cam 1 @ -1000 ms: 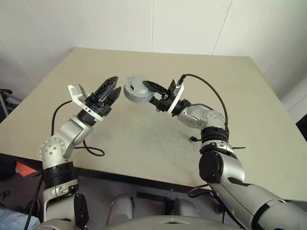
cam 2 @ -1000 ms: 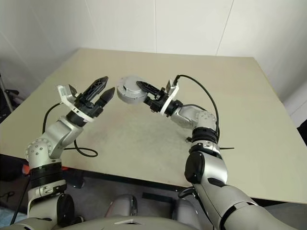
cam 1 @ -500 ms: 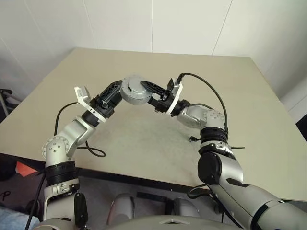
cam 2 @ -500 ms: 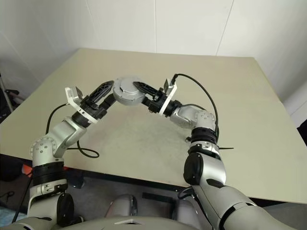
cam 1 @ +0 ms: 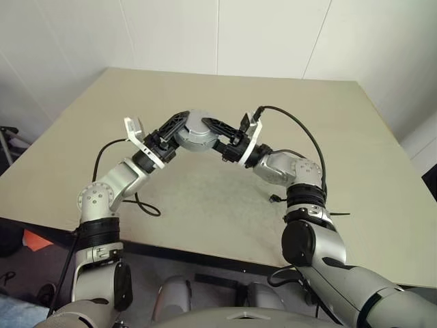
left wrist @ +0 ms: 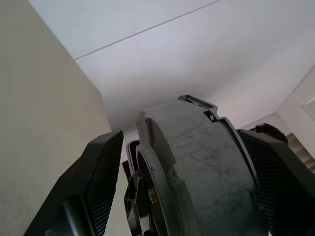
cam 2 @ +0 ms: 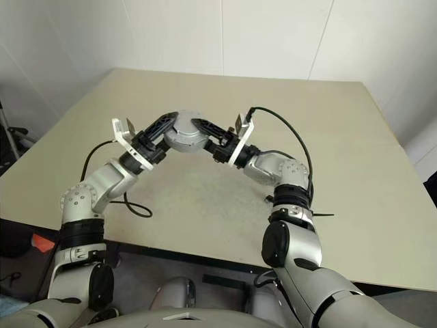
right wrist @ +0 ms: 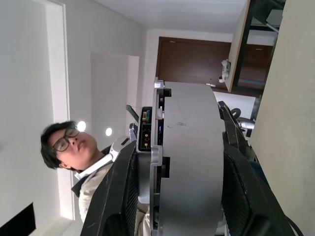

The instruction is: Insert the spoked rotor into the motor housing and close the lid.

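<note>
motor housing (cam 1: 196, 131): grey, metal-looking, matt with a dull sheen; its rim wall (right wrist: 189, 162) is smooth, faintly scuffed. Lid (left wrist: 209, 162) on the housing: matt light grey, fine scratches. Fingers either side of the housing (left wrist: 101, 182): matt black plastic, ribbed inner faces. Table (cam 1: 225, 205) under the housing: beige, matt, worn and mottled below it. Wall (cam 1: 273, 34) behind the table: white, smooth panels.

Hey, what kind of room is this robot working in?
Probably an indoor lab or office test room: a large plain beige table set against bare white panelled walls, with a seated person and a dark wooden door nearby.
</note>
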